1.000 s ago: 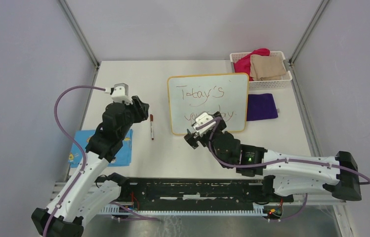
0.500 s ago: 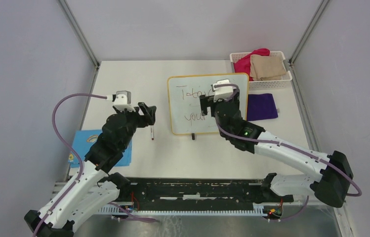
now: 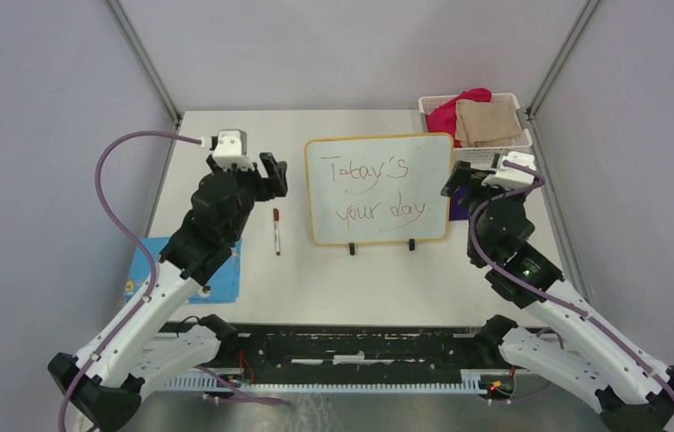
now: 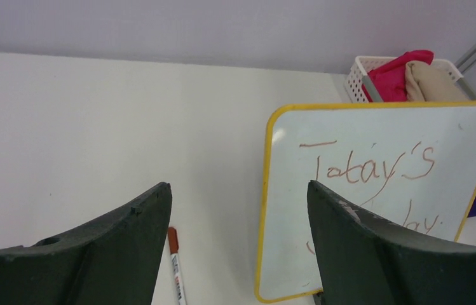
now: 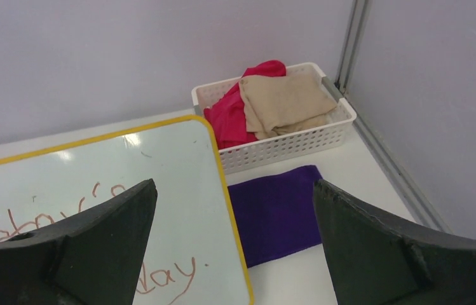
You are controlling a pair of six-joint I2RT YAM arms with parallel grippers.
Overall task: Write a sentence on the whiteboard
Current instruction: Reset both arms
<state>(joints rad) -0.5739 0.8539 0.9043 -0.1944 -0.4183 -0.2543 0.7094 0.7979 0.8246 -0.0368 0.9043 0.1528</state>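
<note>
Both pairs of jaws are spread, empty. Left gripper (image 3: 272,173) is at 9 o'clock of the whiteboard (image 3: 427,157), right gripper (image 3: 455,184) at 3 o'clock.

"Today's your day." on whiteboard (image 3: 379,193)

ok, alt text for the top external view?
The whiteboard stands on its feet at centre with the sentence "Today's your day" in two handwritten lines. The left pincer and right pincer hang open and empty on either side of it; a marker lies on the table near the left one.
</note>
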